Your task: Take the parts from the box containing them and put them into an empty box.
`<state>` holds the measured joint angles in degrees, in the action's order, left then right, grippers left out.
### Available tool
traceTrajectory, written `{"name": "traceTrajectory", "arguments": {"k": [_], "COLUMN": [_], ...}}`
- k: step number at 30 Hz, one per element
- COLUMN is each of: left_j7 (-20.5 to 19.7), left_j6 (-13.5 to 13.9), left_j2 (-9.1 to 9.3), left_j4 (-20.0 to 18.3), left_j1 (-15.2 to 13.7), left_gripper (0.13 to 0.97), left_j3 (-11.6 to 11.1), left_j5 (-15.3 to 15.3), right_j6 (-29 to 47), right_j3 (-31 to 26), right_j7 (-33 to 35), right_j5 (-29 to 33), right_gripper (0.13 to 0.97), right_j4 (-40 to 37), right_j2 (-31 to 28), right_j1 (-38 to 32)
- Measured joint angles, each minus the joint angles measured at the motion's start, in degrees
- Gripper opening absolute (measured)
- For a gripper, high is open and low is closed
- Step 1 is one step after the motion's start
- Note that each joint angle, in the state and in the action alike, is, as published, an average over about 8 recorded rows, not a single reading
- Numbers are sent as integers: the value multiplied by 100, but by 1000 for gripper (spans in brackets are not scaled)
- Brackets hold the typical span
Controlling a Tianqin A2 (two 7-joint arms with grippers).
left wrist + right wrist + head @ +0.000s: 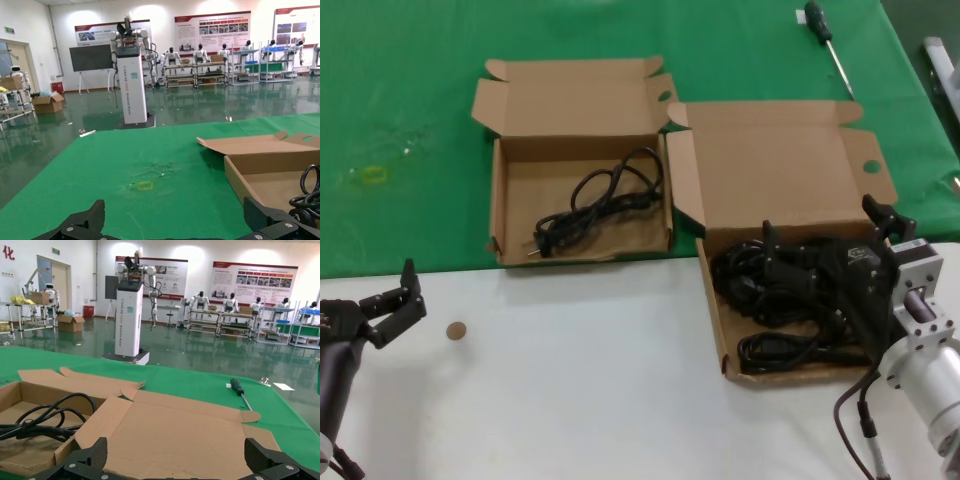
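While the left gripper (408, 292) is sitting idle at the near left over the white table (590, 370), jaws spread wide and holding nothing, the right gripper (830, 235) is hanging low over the wider cardboard box (712, 300) at the right, jaws wide, one finger (770, 240) in over the cords and the other (885, 215) by the box's right side; whether either is touching a cord cannot be told. That box is straddling the edge between the white table and the green cloth (410, 120), its broad lid (775, 170) lying open toward the far side, round hole (871, 167) near the right corner tab. A tangle of black power cords (770, 300) is filling it, partly hidden by the arm. The smaller cardboard box (498, 215) is sitting just left of it on the green cloth, lid open to the far side, lid tab touching the wider box's lid corner. One looped cord (603, 198) is lying inside, plug toward the near left corner. A screwdriver (828, 45) is lying at the far right on the cloth. A small brown disc (456, 331) is resting on the white table near the left gripper.
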<state>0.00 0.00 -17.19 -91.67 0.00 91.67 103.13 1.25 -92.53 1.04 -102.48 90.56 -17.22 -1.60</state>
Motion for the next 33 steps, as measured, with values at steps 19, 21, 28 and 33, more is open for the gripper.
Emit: {"name": "traceTrajectory", "arguments": {"k": [19, 21, 28, 33], "left_j7": [0, 0, 0, 0], "left_j6": [0, 0, 0, 0], "left_j2": [0, 0, 0, 0], "left_j4": [0, 0, 0, 0], "left_j1": [0, 0, 0, 0], "left_gripper": [966, 966, 966, 966], "left_j3": [0, 0, 0, 0], "left_j5": [0, 0, 0, 0], "right_j6": [0, 0, 0, 0], "right_j3": [0, 0, 0, 0], "right_j7": [0, 0, 0, 0], "right_j5": [0, 0, 0, 0], "right_gripper": [966, 966, 966, 966], "right_j4": [0, 0, 0, 0], "right_j2": [0, 0, 0, 0], "right_j1": [0, 0, 0, 0]}}
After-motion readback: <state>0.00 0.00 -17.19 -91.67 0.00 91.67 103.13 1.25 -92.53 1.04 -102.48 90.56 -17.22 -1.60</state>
